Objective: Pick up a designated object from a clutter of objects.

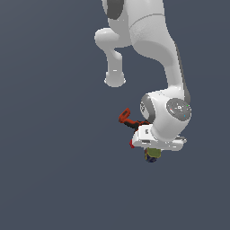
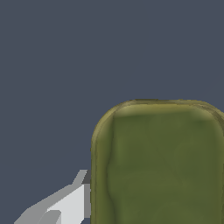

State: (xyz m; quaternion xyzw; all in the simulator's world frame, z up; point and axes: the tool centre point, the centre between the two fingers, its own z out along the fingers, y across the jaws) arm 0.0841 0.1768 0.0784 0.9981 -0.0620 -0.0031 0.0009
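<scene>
You've got the olive-green container (image 2: 159, 164) filling the lower right of the wrist view: matte, slightly mottled skin, flat face, rounded corners, a paler raised rim round the edge. One pale grey finger (image 2: 65, 205) sits right against its side. The other finger is out of shot, so I can't tell if the claw (image 1: 152, 152) is clenched on it or just alongside.

In the exterior view the container (image 1: 154, 153) shows only as a small olive lump with a dark blue end, tucked under the glossy white wrist. The orange-and-black power drill (image 1: 129, 120) pokes out on the exterior view's left of the wrist, mostly hidden. The bench (image 1: 54, 157) is flat, uniform slate blue. Can't see whether the container is closed.
</scene>
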